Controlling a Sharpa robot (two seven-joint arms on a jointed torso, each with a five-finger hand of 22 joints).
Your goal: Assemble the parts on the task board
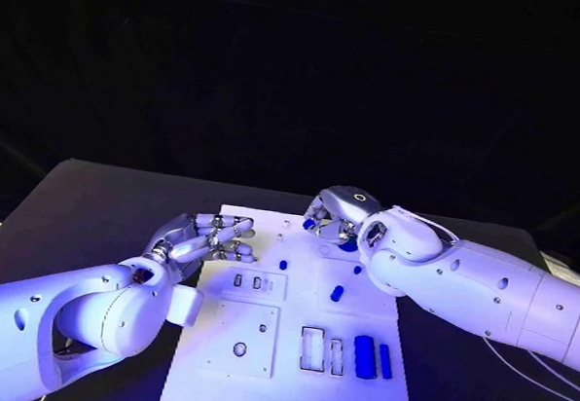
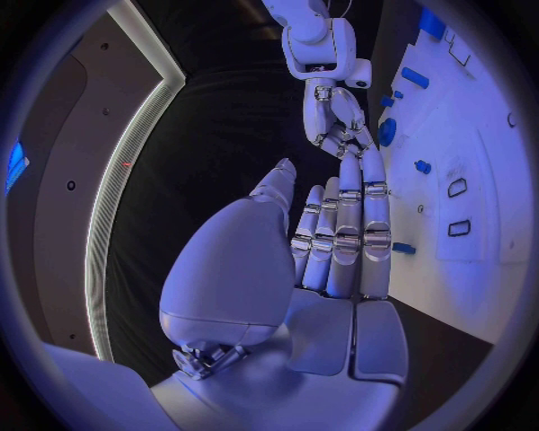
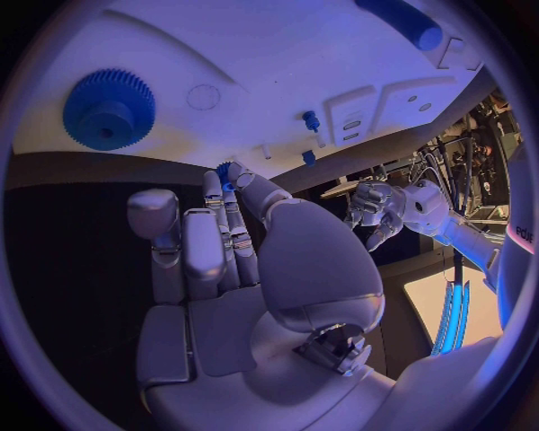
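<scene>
Centrally on the black table point(image 1: 107, 199) lies the white board point(image 1: 291, 377), a flat rectangular plate with its long axis running near to far, marked with raised panels and small slots. Small blue parts rest on it: two elongated bars point(image 1: 364, 356) at the near right lie side by side with their long axes pointing near to far, beside an empty rectangular slot point(image 1: 311, 348); a short peg point(image 1: 337, 291) lies tilted near the middle, and a smaller stud point(image 1: 283, 263) sits just left of it. Seen from the right wrist, a blue gear point(image 3: 109, 109) with a toothed rim and round hub lies flat on the board, well apart from the pegs. The left hand point(image 1: 208, 238) hovers at the board's far left edge, its fingers partly bent and close together, holding nothing. The right hand point(image 1: 333, 217) is at the board's far edge, fingers curled down over something blue; the wrist view shows a small blue toothed piece point(image 3: 225, 171) at its fingertips, though I cannot tell whether it is truly gripped.
</scene>
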